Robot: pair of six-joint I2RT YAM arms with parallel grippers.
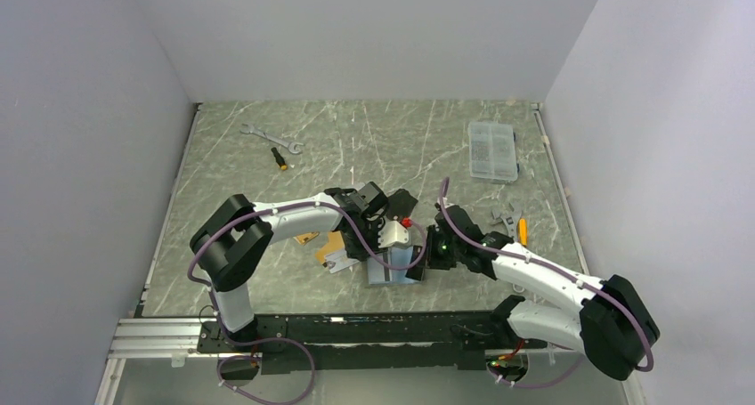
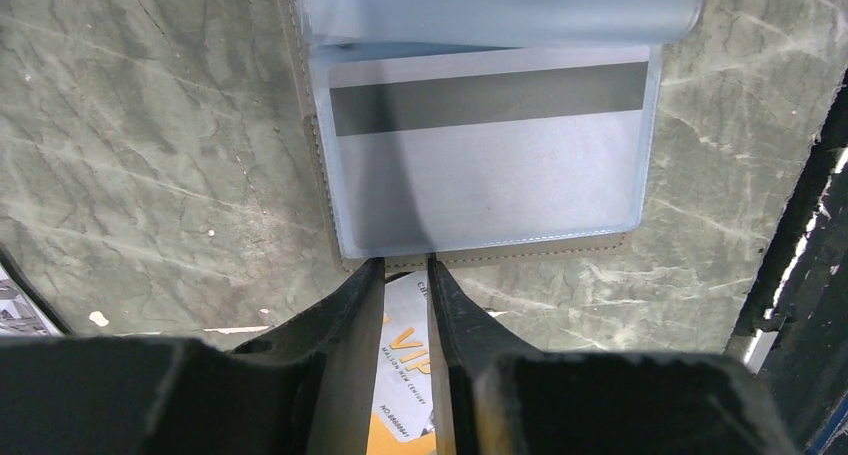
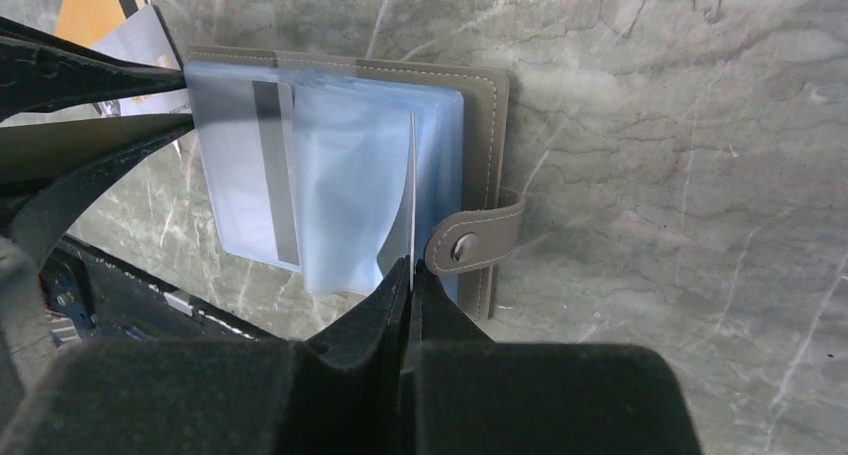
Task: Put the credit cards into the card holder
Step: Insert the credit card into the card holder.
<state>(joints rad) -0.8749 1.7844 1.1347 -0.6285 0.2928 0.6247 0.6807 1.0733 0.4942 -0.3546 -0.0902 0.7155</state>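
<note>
The grey-taupe card holder [image 1: 393, 272] [image 3: 490, 105] lies open on the table, snap tab to one side. A silver credit card [image 2: 490, 145] [image 3: 240, 155] with a dark stripe sits inside a pale blue sleeve. My left gripper [image 2: 405, 265] stands narrowly open, its tips at the holder's stitched edge [image 2: 500, 250]. Through the gap I see a silver-and-orange VIP card [image 2: 405, 355] lying on the table underneath. My right gripper [image 3: 410, 265] is shut on a dark card and holds it upright. More cards [image 1: 333, 249] lie left of the holder.
A black pouch [image 1: 402, 200] lies just behind the grippers. A wrench [image 1: 271, 138] and a small screwdriver [image 1: 280, 158] are at the back left, and a clear compartment box [image 1: 492, 150] at the back right. A yellow-handled tool [image 1: 523, 231] lies right of the right arm.
</note>
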